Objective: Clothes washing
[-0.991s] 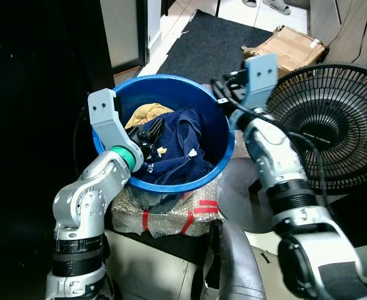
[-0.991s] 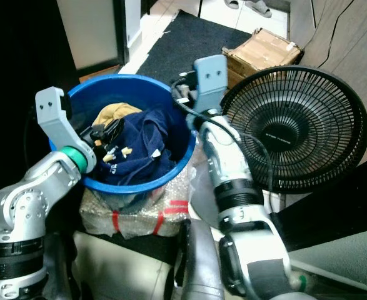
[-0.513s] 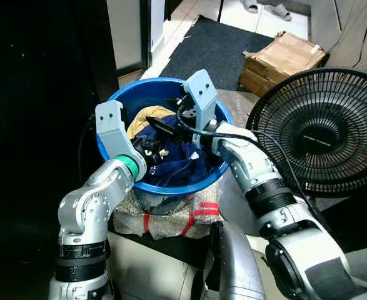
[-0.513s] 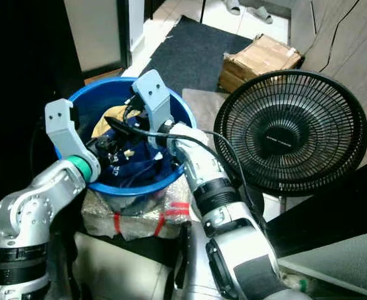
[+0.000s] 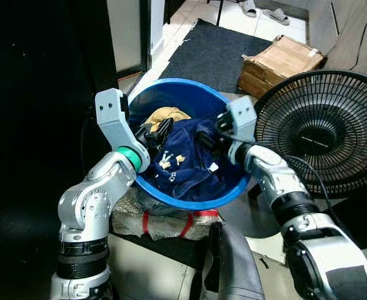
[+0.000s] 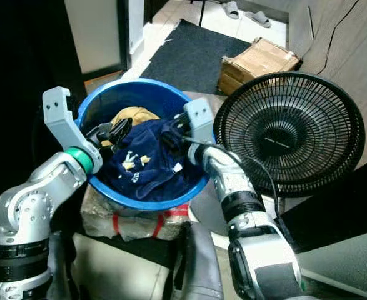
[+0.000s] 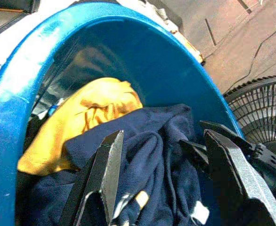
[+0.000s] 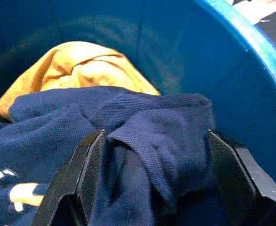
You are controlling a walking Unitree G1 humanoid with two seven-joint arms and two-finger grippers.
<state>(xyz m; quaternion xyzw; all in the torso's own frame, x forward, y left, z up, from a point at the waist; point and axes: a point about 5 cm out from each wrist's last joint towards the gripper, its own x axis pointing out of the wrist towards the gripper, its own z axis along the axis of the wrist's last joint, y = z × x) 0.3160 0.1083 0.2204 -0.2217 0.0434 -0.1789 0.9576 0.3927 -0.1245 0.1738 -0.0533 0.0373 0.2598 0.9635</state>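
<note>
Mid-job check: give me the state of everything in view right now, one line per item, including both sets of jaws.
blue tub: tilted on a wrapped bundle, holding clothes.
navy garment: bunched on top, a fold between the right jaws.
yellow garment: crumpled, partly under the navy one.
left gripper: inside the tub, jaws open astride the navy cloth.
right gripper: inside the tub, jaws open around a fold.
fan: standing beside the tub.
cardboard box: on the floor, closed.

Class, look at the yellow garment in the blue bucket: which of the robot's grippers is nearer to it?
Left. The left gripper sits right beside the yellow garment, over the navy garment. The right gripper straddles a navy fold farther across the blue bucket.
</note>
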